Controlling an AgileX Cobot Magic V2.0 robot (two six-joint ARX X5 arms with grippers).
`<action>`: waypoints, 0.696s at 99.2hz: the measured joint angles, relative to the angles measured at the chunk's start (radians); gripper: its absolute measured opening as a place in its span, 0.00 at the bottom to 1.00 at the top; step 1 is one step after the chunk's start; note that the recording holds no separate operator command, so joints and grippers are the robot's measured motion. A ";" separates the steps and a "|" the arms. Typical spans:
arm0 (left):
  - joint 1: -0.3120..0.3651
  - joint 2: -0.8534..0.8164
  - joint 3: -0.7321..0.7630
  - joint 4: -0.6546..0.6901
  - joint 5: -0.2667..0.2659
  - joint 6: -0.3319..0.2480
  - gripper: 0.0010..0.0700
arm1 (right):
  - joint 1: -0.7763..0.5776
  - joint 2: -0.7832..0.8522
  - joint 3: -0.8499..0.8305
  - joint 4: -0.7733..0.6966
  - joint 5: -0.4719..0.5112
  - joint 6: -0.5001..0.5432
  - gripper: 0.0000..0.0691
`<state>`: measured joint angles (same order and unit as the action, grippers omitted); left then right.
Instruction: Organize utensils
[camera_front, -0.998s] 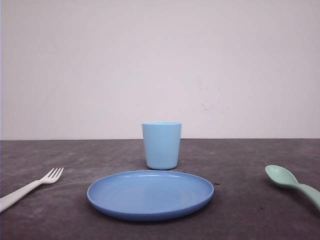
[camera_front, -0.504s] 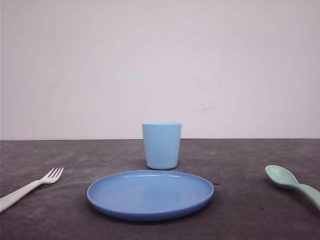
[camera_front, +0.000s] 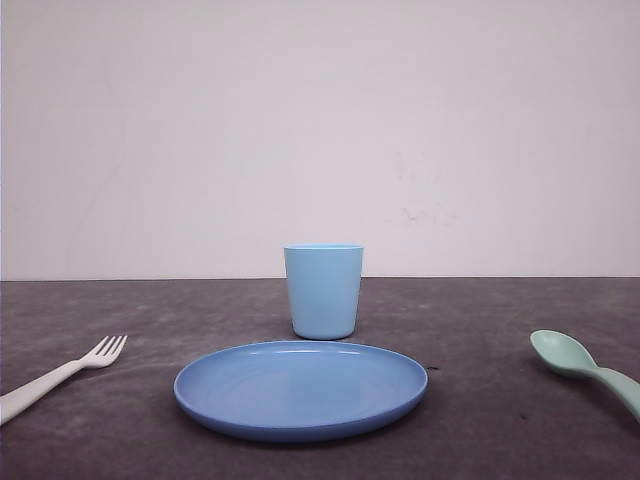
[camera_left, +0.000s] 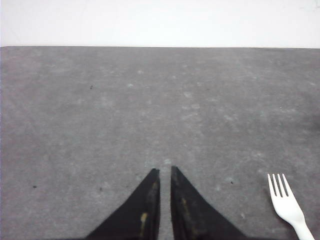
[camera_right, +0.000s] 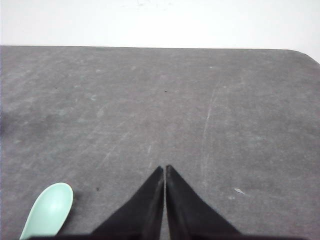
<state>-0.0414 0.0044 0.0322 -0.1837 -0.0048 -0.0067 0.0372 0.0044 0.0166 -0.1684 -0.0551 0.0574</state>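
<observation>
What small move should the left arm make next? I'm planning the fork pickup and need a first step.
Probably open the left claw and shift it toward the white fork: its fingers are nearly closed over bare table, with the fork lying untouched off to one side.

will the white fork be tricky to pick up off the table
Probably a bit. The fork lies flat on the table, so the fingers have little to get under. It looks like thin, smooth plastic: likely light, fairly stiff, and apt to slide if nudged.
</observation>
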 joint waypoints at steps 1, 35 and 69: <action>0.000 0.000 0.000 0.000 0.000 0.000 0.00 | 0.000 0.000 0.000 0.000 0.000 0.000 0.01; 0.000 0.000 0.000 0.000 0.000 0.000 0.00 | 0.000 0.000 0.000 0.000 -0.005 0.029 0.01; 0.000 0.000 0.000 0.002 0.004 -0.088 0.00 | 0.000 0.000 0.000 0.002 -0.006 0.093 0.01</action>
<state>-0.0414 0.0044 0.0322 -0.1818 -0.0006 -0.0944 0.0372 0.0044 0.0166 -0.1665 -0.0608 0.1505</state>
